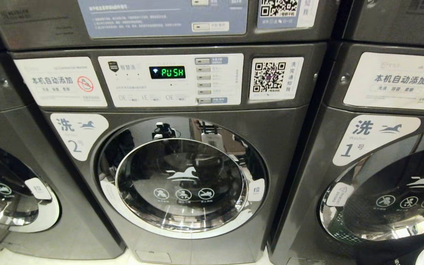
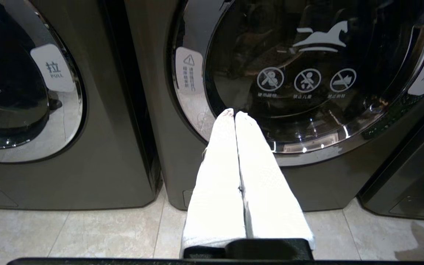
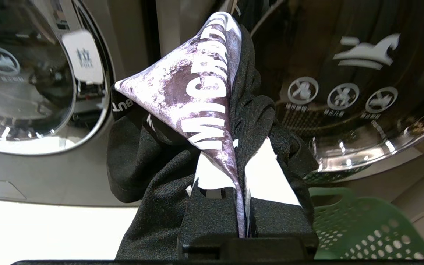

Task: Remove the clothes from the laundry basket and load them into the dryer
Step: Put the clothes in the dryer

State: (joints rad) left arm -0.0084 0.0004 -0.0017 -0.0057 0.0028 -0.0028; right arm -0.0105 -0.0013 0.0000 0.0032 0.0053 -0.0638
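Pinched tight in my right gripper (image 3: 242,167), a soft black printed shirt (image 3: 182,121) hangs before glossy round-doored machines (image 1: 182,176). Left gripper (image 2: 235,115) sits closed, empty, over pale floor tiles (image 2: 87,235); green perforated basket (image 3: 363,232) beside the right one.

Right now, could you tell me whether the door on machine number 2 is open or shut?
Shut: the round glass door sits flush in its frame, with the pull tab untouched.

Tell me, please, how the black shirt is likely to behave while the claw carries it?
Probably floppy: the shirt bunches and droops around the right claw. Likely light, since a shut pinch holds it. Hanging folds might snag on the basket.
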